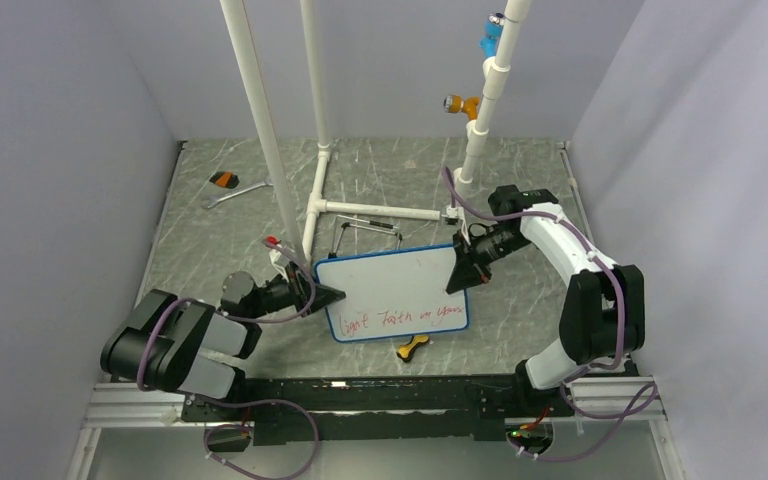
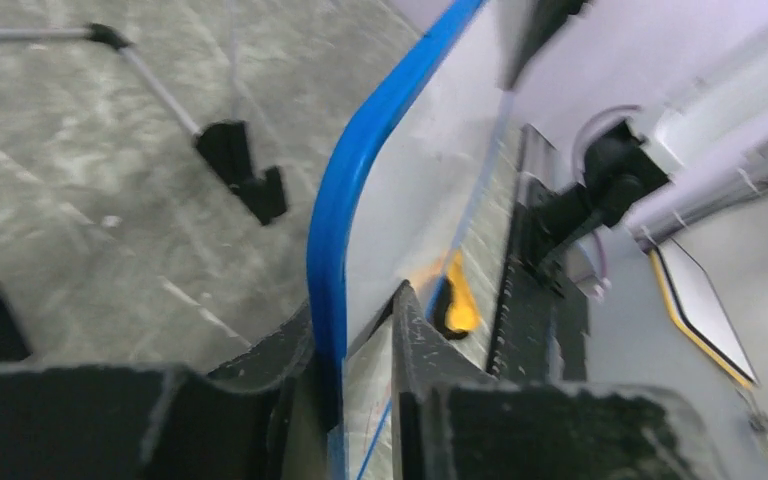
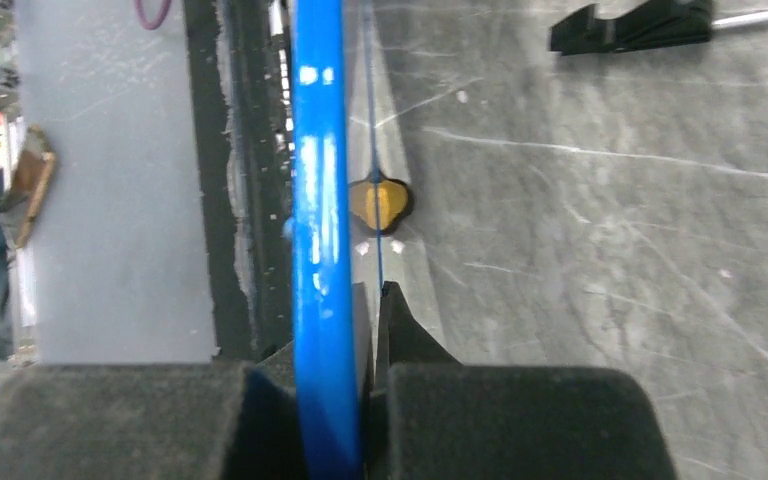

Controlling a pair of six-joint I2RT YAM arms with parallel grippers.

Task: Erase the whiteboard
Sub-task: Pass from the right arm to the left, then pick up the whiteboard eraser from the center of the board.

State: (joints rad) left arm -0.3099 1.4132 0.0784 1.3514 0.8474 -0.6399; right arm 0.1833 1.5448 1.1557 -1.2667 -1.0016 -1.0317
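Here is the whiteboard (image 1: 395, 285), a small white rectangular board with a thin blue frame, mid-bench between our two arms. Its face is turned up toward the overhead camera, and a line of red handwriting (image 1: 397, 318) runs along its near edge. None of it is wiped yet, so we read this as the steadying step ahead of any erasing.

Over on the right, our right gripper (image 1: 457, 270) has its jaws clamped on the board's right edge. The wrist view shows the blue frame pinched tight between the two black fingers. We think that grip is there to stop the light board sliding or tipping once something rubs on it. The right arm arches up and round from its base, wrist pointing inward at the board.

On the left, our left gripper (image 1: 322, 293) comes in low over the grey marbled bench (image 1: 210, 250), forearm almost level, jaws astride the left edge. Its wrist view shows the frame running between the fingers, close against one, with a sliver showing by the other, so we cannot tell whether they have bitten.

A small orange and black knob-shaped piece (image 1: 412, 346) lies just beside the near edge; whether it is the eraser we cannot say. With both arms at the board, neither is free to wipe.
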